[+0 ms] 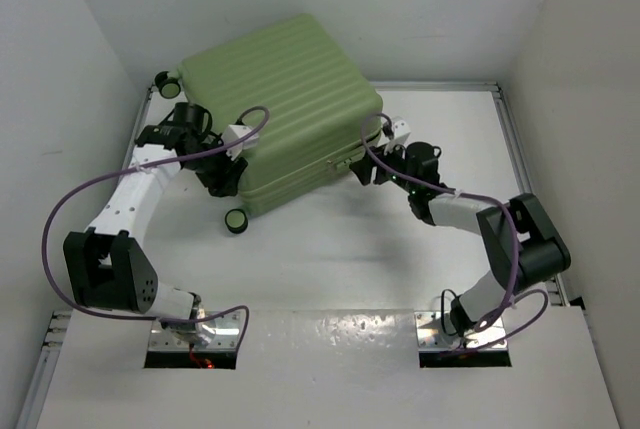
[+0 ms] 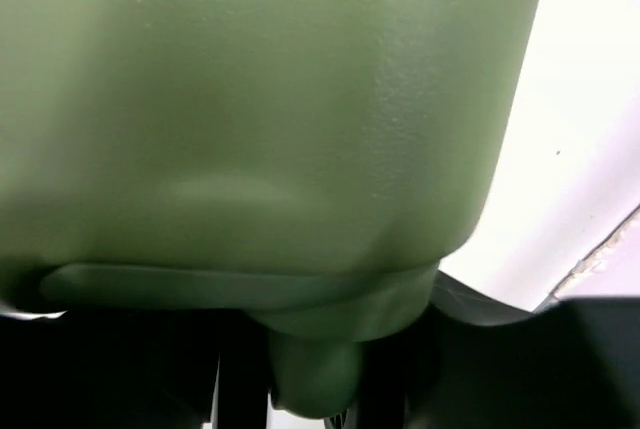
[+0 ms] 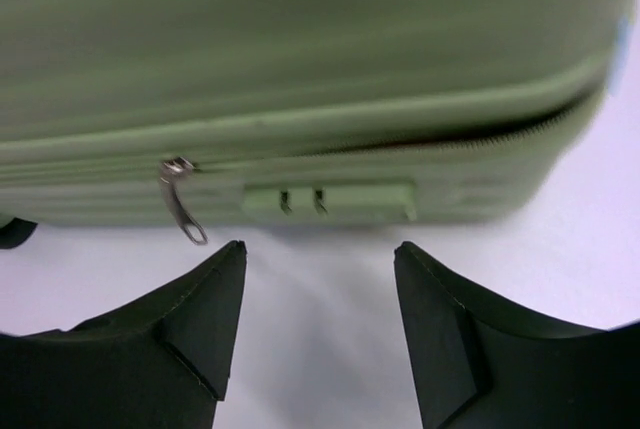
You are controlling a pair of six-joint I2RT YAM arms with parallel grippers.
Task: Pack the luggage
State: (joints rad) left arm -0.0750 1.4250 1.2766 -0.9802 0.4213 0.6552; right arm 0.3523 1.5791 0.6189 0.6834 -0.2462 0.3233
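**Item:** luggage (image 1: 285, 99), light-green ribbed hard shell, lid down, lying flat on the white table (image 1: 330, 259) toward 12 o'clock from the arm bases.

**Top view only:**
- The whole outline of the case shows here.
- One black wheel (image 1: 165, 79) sits at its 10 o'clock corner.
- A second wheel (image 1: 236, 221) sits at its 7 o'clock corner.
- Both arms show here, one on each side of the case.

**Left gripper** (image 1: 221, 177): at the case's edge, between 7 and 8 o'clock from its centre and just above the near wheel.
- The left wrist view is filled by smooth green shell, blurred.
- A rounded green stub (image 2: 315, 379) hangs from the shell's lower rim, between the dark fingers (image 2: 240, 394).
- Whether the fingers clamp the stub or merely flank it cannot be told.

**Right gripper** (image 1: 362, 171): at the case's 4 o'clock corner, close beside it. Contact cannot be told from above.
- The right wrist view shows the side wall.
- A silver zip pull (image 3: 180, 207) hangs at 10 o'clock from the gripper.
- A small green lock (image 3: 330, 199) with two dials sits at 12 o'clock.
- The zip seam gapes dark toward 2 o'clock.
- The two black fingers (image 3: 200, 319) stand moderately apart with bare table between them, short of the wall and holding nothing.
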